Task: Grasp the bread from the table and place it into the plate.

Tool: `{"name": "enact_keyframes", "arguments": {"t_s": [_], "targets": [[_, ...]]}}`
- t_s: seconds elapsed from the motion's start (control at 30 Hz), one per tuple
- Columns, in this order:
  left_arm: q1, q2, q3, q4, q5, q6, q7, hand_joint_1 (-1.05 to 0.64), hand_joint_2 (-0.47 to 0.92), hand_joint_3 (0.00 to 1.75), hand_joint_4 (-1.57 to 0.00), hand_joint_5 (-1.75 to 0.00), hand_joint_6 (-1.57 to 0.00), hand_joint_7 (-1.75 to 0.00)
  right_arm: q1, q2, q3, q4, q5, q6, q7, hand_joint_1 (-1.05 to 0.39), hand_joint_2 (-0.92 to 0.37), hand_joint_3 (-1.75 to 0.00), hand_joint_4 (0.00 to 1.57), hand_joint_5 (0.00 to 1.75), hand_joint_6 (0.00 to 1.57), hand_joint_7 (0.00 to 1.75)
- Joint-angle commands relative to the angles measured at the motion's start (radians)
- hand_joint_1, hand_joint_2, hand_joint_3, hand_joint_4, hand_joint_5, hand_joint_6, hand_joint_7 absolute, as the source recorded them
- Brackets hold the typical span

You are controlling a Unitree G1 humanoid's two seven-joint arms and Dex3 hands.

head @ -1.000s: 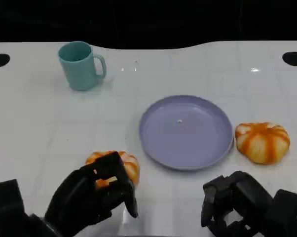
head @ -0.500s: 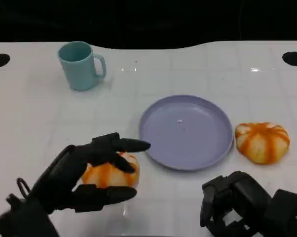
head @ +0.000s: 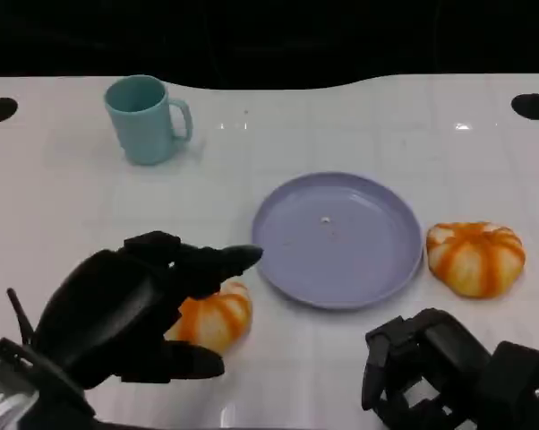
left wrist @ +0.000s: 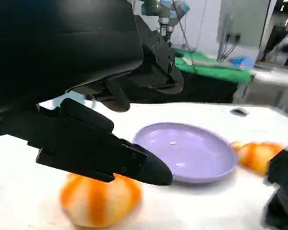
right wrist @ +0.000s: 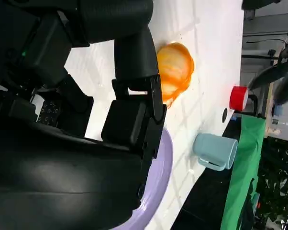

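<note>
An orange-striped bread (head: pixel 214 316) lies on the white table in front of the empty purple plate (head: pixel 338 237), to its left. My left hand (head: pixel 131 309) hovers over the bread's left side with its fingers spread and pointing toward the plate; the thumb lies on the near side. In the left wrist view the fingers (left wrist: pixel 101 148) hang just above the bread (left wrist: pixel 98 201), with the plate (left wrist: pixel 192 151) beyond. A second bread (head: pixel 476 258) sits to the right of the plate. At the front right my right hand (head: pixel 440 372) rests with fingers curled on nothing.
A teal mug (head: pixel 147 118) stands at the back left. The right wrist view shows the second bread (right wrist: pixel 175 72), the mug (right wrist: pixel 215 151) and the plate's rim (right wrist: pixel 158 191). The table's far edge borders a dark background.
My left hand uncurled and turned; its fingers now stretch over the bread toward the plate. The right hand and the breads stayed put.
</note>
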State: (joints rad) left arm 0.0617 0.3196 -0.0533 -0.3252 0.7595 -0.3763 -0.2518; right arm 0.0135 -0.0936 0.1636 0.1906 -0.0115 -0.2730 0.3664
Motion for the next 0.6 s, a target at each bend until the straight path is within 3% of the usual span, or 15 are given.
{"name": "enact_keyframes", "arguments": {"t_s": [0.03, 0.27, 0.6], "targets": [[-0.031, 0.056, -0.042, -0.033, 0.128, 0.075, -0.031, -0.68, 0.87, 0.00, -0.35, -0.29, -0.27, 0.00, 0.010, -0.012, -0.002, -0.008, 0.006, 0.007, -0.001, -1.05, -0.11, -1.41, 1.54, 1.31, 1.57, 1.08], [-0.099, 0.085, -0.131, 0.015, 0.257, 0.154, -0.038, -0.59, 0.77, 0.00, -0.35, -0.21, -0.26, 0.00, 0.013, -0.008, -0.002, -0.016, 0.009, 0.023, -0.002, -1.05, -0.11, -1.39, 1.55, 1.31, 1.57, 1.09], [-0.202, 0.081, -0.249, 0.191, 0.347, 0.241, -0.031, -0.57, 0.76, 0.01, -0.39, -0.16, -0.25, 0.00, 0.018, -0.009, 0.003, -0.023, -0.002, 0.015, -0.008, -1.05, -0.11, -1.39, 1.56, 1.32, 1.57, 1.08]]}}
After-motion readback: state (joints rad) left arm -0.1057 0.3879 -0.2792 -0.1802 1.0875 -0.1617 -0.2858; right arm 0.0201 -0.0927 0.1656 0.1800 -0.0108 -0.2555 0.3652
